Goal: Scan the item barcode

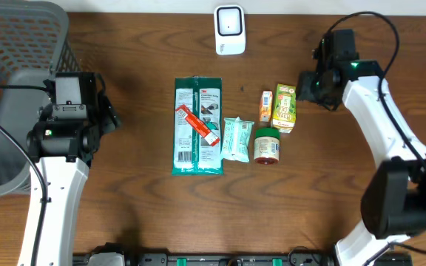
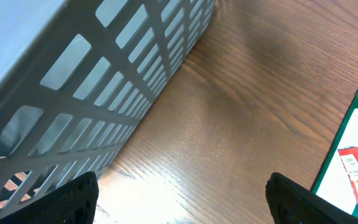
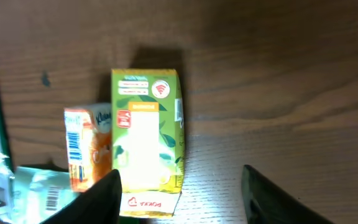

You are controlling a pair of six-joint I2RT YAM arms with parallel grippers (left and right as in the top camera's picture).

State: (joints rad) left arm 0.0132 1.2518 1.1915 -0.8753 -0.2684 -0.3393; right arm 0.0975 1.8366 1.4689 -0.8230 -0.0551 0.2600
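Note:
Several items lie mid-table: a large green packet (image 1: pixel 187 140) with a red bar (image 1: pixel 198 125) across it, a small teal packet (image 1: pixel 237 138), a jar (image 1: pixel 266 145), a small orange box (image 1: pixel 266 106) and a green juice box (image 1: pixel 285 108). A white scanner (image 1: pixel 229 29) stands at the far edge. My right gripper (image 1: pixel 313 87) hovers just right of the juice box (image 3: pixel 146 130), open; in the right wrist view its left finger (image 3: pixel 98 199) overlaps the box's near corner and holds nothing. My left gripper (image 2: pixel 182 202) is open over bare wood, left of the green packet (image 2: pixel 347 143).
A grey mesh basket (image 1: pixel 13 96) fills the table's left end, and its wall (image 2: pixel 104 81) sits close beside my left gripper. The orange box (image 3: pixel 82 146) lies against the juice box's left side.

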